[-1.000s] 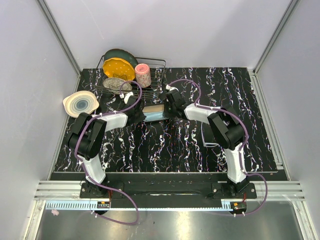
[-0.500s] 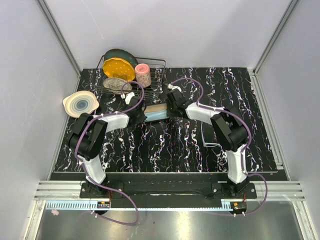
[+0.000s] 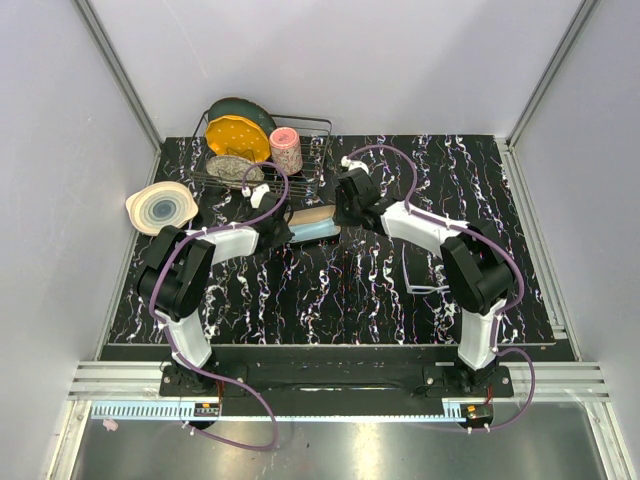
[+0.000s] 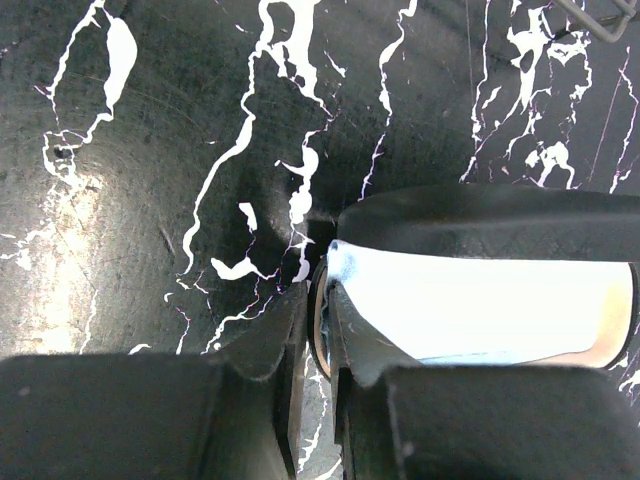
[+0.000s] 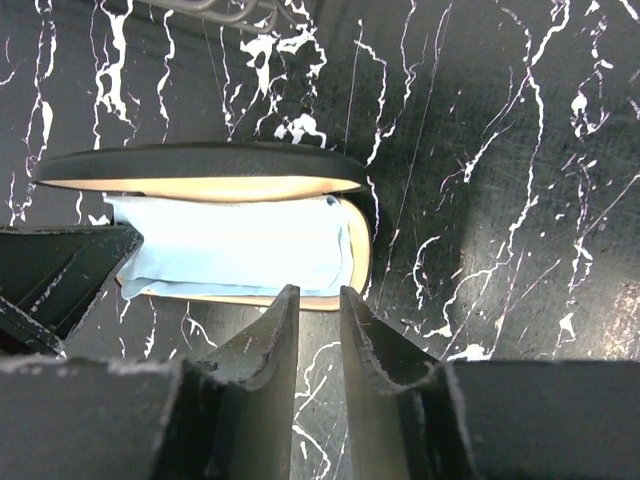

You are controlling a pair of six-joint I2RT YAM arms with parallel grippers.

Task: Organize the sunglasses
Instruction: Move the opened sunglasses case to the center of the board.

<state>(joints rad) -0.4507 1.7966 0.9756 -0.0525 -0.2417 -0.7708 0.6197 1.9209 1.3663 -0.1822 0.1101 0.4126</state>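
thin whitish-framed sunglasses [image 3: 425,278] with clear lenses lie flat on the black white-veined table [image 3: 350,310], right of centre, just beside my right arm's elbow, well apart from both grippers and in neither wrist view; can't tell if the arms are folded. black oblong glasses case [image 3: 312,215] sits open mid-table, light-blue square cloth [image 5: 230,245] inside. left gripper [image 4: 320,335] is clamped on the case's left end rim. right gripper [image 5: 317,300] hovers at its near right rim, fingers nearly together, nothing between them. my read: right gripper goes back down to the case's right end next. for the fetch, i'd hold the left clamp so the case can't slide, spread the right fingers, drop straight onto the bridge, not the lenses, then lay the frame lengthwise on the cloth.
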